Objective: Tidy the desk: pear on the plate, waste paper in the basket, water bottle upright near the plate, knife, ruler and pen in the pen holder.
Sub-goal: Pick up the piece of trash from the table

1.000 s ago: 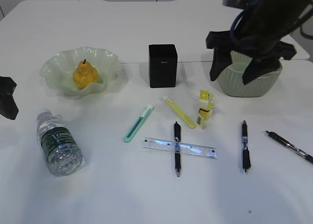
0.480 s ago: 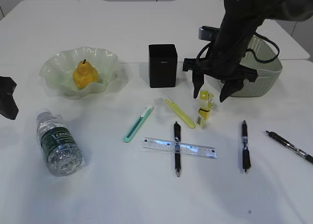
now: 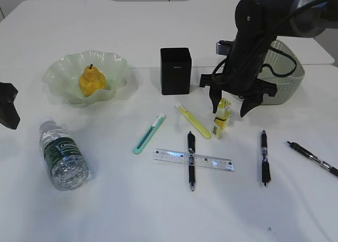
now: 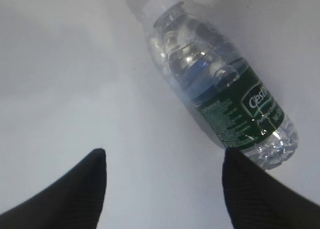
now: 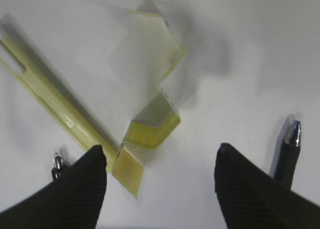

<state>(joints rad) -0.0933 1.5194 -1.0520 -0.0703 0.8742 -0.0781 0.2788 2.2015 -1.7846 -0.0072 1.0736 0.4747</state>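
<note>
The pear (image 3: 92,81) sits in the plate (image 3: 60,67). At the holder's (image 3: 176,71) four o'clock, the right gripper (image 3: 230,105) hangs wide open over the paper (image 3: 222,117), gripping nothing. The left gripper (image 4: 162,161) is open and empty beside the lying bottle (image 4: 220,84).

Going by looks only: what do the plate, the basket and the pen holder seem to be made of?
Plate: probably glass, possibly clear plastic; pale green, translucent, glossy, with a wavy rim.
Basket: likely moulded plastic; matte sage green with a regular woven-look perforated wall.
Pen holder: matte black, square and opaque; plastic or coated metal, the pictures cannot tell which.
</note>
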